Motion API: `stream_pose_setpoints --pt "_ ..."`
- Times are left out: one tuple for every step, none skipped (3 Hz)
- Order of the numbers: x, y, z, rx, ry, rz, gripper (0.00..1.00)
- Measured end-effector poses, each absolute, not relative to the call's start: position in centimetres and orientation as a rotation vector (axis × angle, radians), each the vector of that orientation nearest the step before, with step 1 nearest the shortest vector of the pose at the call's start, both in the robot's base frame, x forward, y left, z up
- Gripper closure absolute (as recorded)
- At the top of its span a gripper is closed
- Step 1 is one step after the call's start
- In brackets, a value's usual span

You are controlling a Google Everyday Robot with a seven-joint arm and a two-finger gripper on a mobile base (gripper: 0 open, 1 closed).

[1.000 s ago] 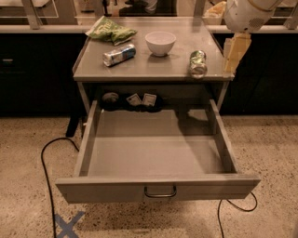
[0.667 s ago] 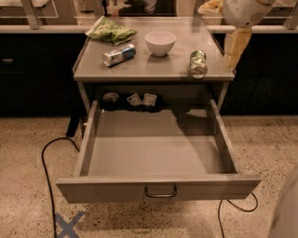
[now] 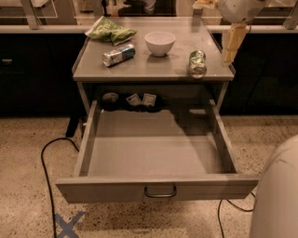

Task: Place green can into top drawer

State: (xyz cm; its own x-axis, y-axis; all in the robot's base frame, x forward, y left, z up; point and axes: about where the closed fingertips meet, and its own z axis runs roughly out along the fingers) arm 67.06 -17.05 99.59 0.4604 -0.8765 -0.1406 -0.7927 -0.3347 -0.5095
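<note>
The green can [image 3: 197, 62] lies on its side on the tabletop [image 3: 153, 67], near the right front edge. My gripper [image 3: 231, 44] hangs from the white arm [image 3: 240, 7] at the top right, just right of the can and a little above the table's right edge, apart from the can. The top drawer [image 3: 158, 188] is pulled fully out below the tabletop, and its inside holds a few small items at the back. Its dark loop handle [image 3: 160, 191] is at the centre of the front panel.
A white bowl [image 3: 159, 42], a blue-and-white silver can [image 3: 118, 55] and a green snack bag [image 3: 109, 30] sit on the tabletop. Small items [image 3: 142, 100] lie inside the drawer, at its back left. A black cable [image 3: 46, 172] and blue tape cross [image 3: 69, 224] are on the floor. My white body [image 3: 277, 190] fills the lower right.
The gripper has risen slightly beside the table's right edge. My white body has come into view at the lower right. The can and drawer have not moved.
</note>
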Motion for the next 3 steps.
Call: stream_pose_setpoints --pt "67.9 -16.9 100.0 -2.221 1.346 -0.302 0.0" --pt "69.0 -17.0 100.6 -2.266 1.285 -0.431 0.0" --pt "69.9 -17.0 100.5 -2.32 1.181 -0.485 0.0"
